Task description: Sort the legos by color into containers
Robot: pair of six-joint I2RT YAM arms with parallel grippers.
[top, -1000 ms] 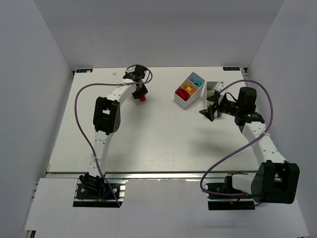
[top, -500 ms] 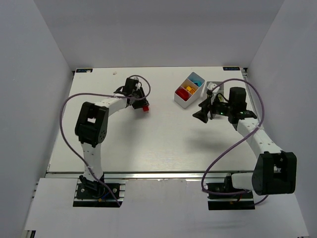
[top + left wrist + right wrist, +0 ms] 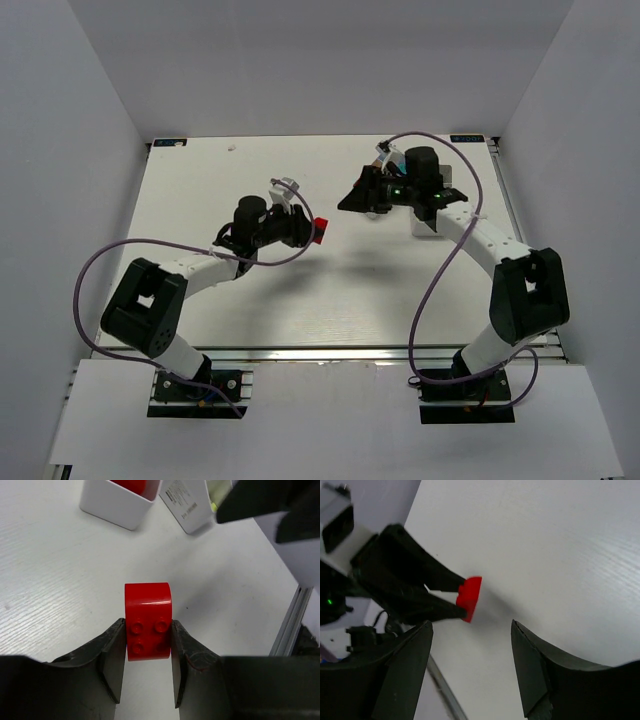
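Left wrist: studs on red brick [image 3: 148, 620], tight in left gripper [image 3: 147, 628]; right gripper [image 3: 471, 627] wide.

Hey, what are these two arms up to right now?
They are sorting toy bricks by color. The left gripper is pinching a red brick between its fingers, over the white table. The right gripper hangs open opposite, pointed toward that brick, holding nothing. Two white trays sit beyond; one shows something red inside.
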